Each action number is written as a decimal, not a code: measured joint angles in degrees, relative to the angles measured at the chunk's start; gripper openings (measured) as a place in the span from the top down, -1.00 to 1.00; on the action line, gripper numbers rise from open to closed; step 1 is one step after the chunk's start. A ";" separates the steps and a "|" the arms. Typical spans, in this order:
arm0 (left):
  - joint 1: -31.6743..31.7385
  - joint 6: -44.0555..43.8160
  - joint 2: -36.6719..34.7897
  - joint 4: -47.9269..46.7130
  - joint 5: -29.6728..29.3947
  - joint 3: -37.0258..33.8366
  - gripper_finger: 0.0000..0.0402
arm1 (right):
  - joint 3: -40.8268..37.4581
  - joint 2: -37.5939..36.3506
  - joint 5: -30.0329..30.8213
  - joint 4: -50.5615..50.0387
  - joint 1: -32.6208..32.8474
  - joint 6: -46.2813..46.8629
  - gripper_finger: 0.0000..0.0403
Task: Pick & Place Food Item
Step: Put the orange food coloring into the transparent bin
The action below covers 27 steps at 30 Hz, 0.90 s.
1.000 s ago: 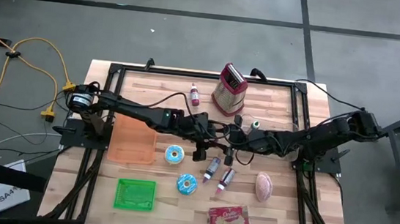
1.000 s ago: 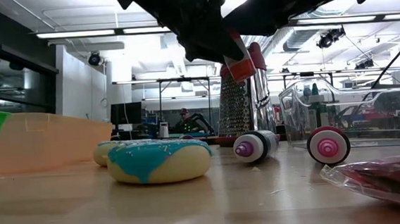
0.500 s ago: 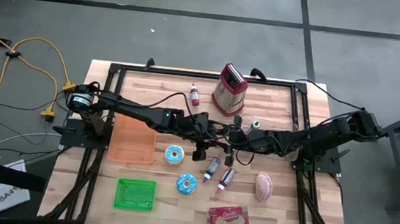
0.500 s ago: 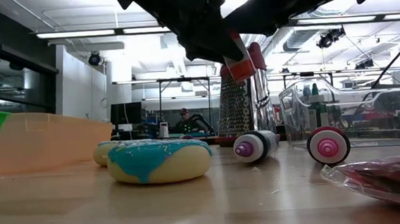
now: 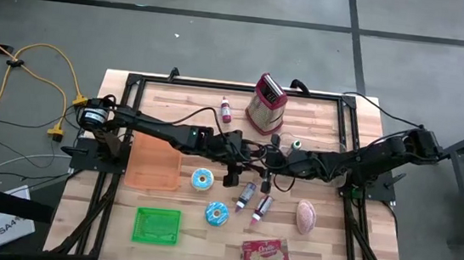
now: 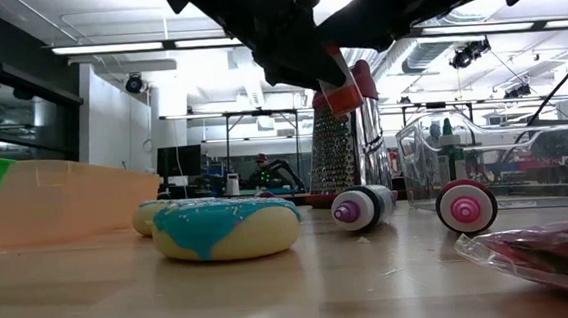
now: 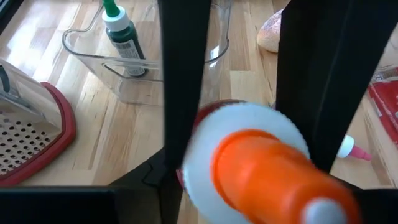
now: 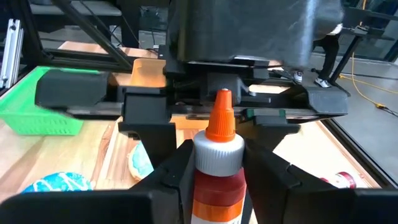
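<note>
Orange-capped sauce bottle (image 8: 216,163) mid-counter (image 5: 324,241), right gripper (image 8: 214,177) jaws clamping it, left gripper (image 7: 245,124) jaws straddling its cap, grip unclear

Blue-iced doughnut (image 6: 226,227) on wooden table (image 6: 274,300)

I see grey concrete floor (image 5: 224,35) around the table. Ceiling strip lights (image 6: 121,47) glow above; yellow cable (image 5: 47,52) trails left.

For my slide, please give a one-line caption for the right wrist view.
Right gripper grips an orange-capped red bottle facing the left gripper above the table.
</note>
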 joint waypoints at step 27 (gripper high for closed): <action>-0.02 0.22 0.00 -0.04 0.05 0.01 -0.15 | -0.02 -3.40 14.80 -8.07 7.51 5.90 0.48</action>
